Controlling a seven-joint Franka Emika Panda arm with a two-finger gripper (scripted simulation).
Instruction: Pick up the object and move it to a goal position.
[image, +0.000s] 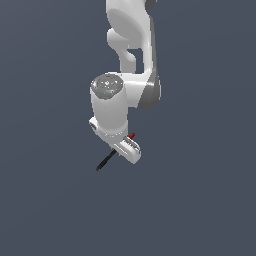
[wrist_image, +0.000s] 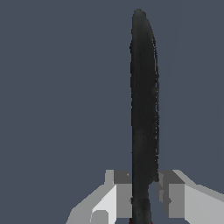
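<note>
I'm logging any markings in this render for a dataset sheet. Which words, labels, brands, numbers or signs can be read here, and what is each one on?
None: no readable text in either view.
The arm's wrist cap shows a faint bluish speck, too small to read as any sign.
The stick-like tool, black with a red end, is unmarked.
The gripper, its jaws around the tool, has plain grey fingers with no label.

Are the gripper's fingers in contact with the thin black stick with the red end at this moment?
Touching. In the wrist view the left grey finger is right beside the thin black stick with the red end, with a clear gap between the stick and the right finger; the gripper is around the stick near its red end.
</note>
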